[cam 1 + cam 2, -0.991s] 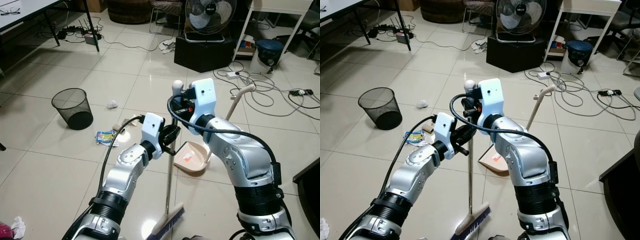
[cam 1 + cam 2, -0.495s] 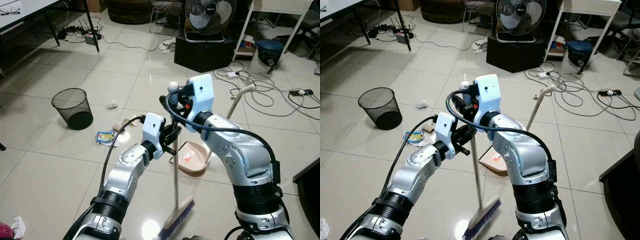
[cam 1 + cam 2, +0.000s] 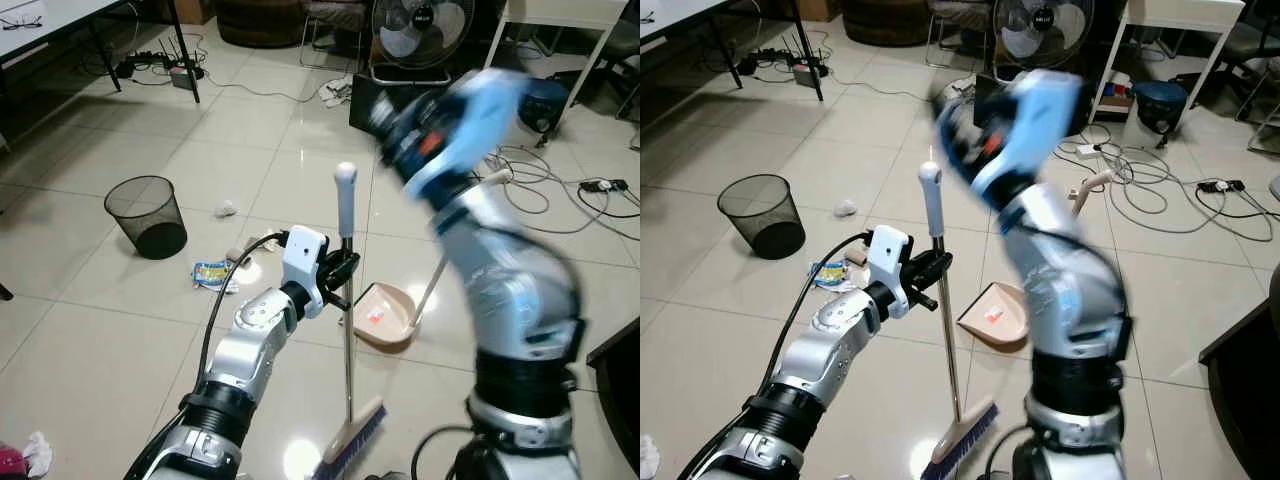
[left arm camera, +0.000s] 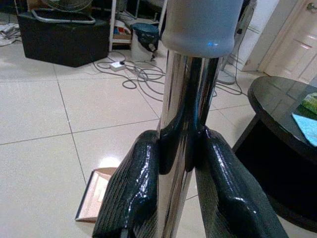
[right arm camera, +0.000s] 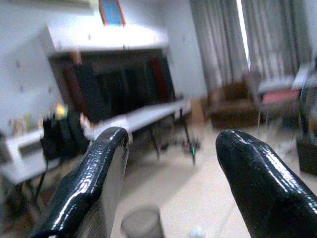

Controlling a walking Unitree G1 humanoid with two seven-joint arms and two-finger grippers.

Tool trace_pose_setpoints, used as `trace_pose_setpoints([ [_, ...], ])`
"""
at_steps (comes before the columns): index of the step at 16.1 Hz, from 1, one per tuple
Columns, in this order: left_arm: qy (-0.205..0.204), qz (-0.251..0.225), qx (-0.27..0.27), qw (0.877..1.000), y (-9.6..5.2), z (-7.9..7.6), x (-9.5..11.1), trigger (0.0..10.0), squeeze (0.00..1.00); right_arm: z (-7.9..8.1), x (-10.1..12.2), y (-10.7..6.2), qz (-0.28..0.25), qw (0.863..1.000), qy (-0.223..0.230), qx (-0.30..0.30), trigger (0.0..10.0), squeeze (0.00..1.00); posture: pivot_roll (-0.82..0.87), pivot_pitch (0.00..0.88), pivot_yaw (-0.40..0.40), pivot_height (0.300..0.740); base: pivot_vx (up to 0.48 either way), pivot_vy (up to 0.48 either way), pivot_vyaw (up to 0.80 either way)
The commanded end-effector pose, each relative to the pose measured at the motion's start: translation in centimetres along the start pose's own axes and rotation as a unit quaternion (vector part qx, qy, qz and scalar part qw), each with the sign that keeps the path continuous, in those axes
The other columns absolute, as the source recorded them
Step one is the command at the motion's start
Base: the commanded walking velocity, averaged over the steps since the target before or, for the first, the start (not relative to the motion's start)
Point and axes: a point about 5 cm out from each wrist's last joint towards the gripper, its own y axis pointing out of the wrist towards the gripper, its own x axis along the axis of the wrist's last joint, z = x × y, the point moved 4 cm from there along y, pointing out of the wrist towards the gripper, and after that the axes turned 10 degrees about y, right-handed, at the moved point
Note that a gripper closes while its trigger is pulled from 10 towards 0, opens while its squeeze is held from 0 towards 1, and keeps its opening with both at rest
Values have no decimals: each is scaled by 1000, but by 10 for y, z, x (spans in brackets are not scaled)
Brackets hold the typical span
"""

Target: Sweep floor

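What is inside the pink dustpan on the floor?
The pink dustpan has a small white scrap with a red mark lying in its tray. The broom handle, held by the left gripper, crosses its near edge and hides a thin strip.

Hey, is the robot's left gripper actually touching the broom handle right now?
Touching. The left wrist view shows the left gripper with both black fingers pressed against the chrome broom handle.

The right arm [image 3: 500, 250] is just a motion smear above the dustpan [image 3: 385, 315], so its claw can't be made out there. The broom [image 3: 346, 330] head gets chopped by the bottom edge. The dustpan's handle is partly lost behind the blurred arm. In the right wrist view the room past the fingers [image 5: 89, 188] is soft and hazy.
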Motion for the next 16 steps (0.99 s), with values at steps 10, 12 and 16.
trace_pose_setpoints([
  [10, 82, -98, -18, 992, -7, 35, 94, 0, 0, -64, -67, -87, 185, 959, -203, 68, 10000, 0, -156, 0, 21, 740, 0, 0, 0],
  [12, 85, -107, -33, 990, -10, 32, 102, 0, 0, -65, -78, -86, 186, 959, -202, 65, 10000, 0, -138, 0, 13, 740, 0, 0, 0],
  [16, 83, -116, -63, 988, -15, 22, 110, 0, 0, -60, -96, -85, 200, 962, -165, 82, 10000, 1000, -130, 0, 14, 740, 0, 0, 0],
])
